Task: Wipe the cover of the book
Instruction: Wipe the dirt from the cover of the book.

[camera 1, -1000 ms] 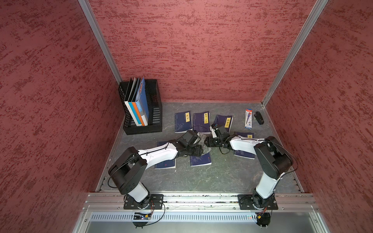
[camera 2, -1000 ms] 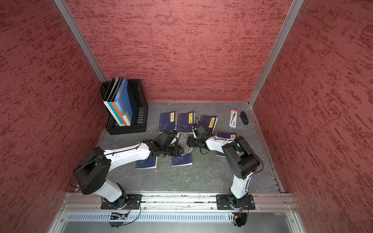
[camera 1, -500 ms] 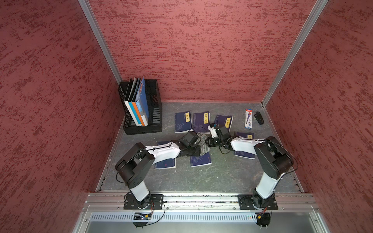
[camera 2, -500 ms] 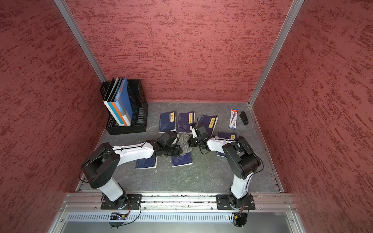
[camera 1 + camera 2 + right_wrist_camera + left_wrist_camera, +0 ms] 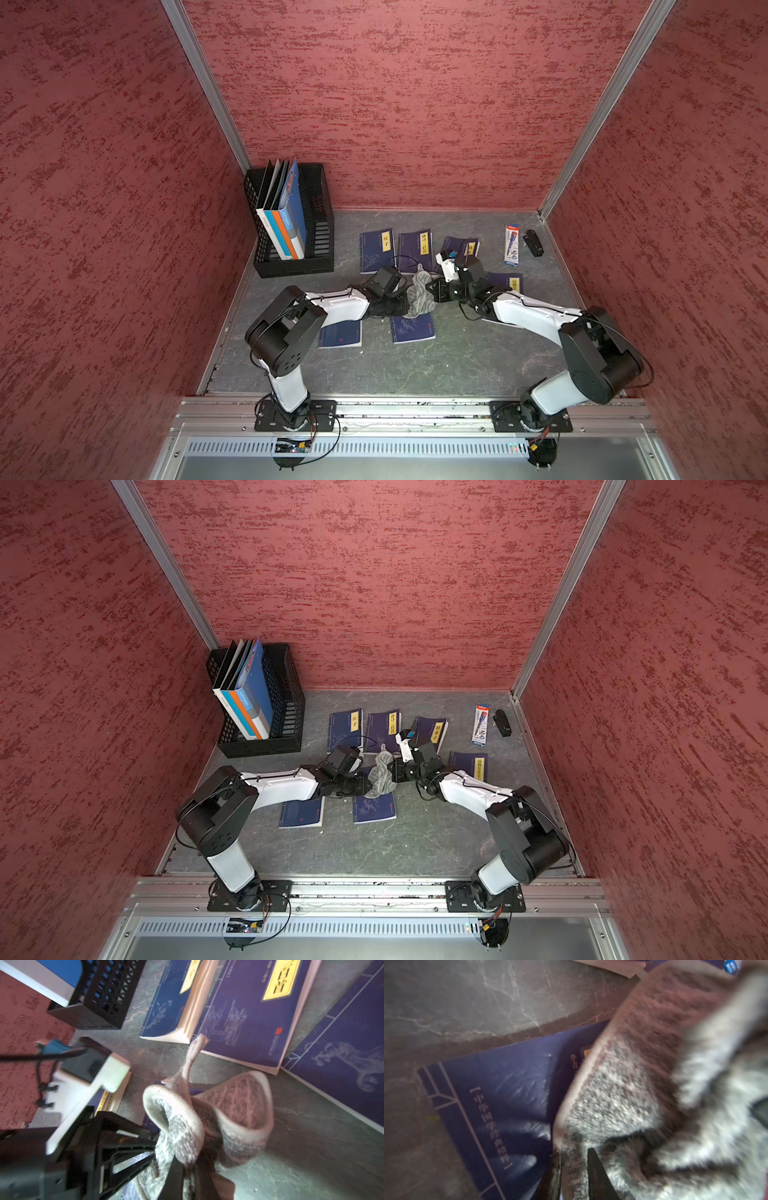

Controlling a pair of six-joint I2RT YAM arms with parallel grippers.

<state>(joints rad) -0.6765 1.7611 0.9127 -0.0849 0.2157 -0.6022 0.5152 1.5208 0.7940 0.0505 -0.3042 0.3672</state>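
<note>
A grey fluffy cloth point(image 5: 419, 297) point(image 5: 382, 777) hangs bunched between my two grippers, over the top part of a dark blue book point(image 5: 413, 330) point(image 5: 374, 810) lying flat on the floor. My left gripper point(image 5: 408, 305) point(image 5: 573, 1157) is shut on the cloth point(image 5: 633, 1084) from the left, with pile squeezed between its fingers; the book's cover point(image 5: 508, 1084) lies just beside it. My right gripper point(image 5: 434, 293) point(image 5: 188, 1164) is shut on the opposite side of the cloth point(image 5: 207, 1115). The cloth hides the book's title label.
A black file basket point(image 5: 318, 232) with folders stands at the back left. Several other blue books point(image 5: 376, 249) lie around, one point(image 5: 340, 334) under my left arm, one point(image 5: 505, 284) under my right arm. A pen box point(image 5: 511, 245) and a small black object point(image 5: 534, 243) lie back right.
Both grippers have closed on the cloth. The right arm's elbow has swung out to the right and back, and the cloth now stands bunched up between the two grippers.
</note>
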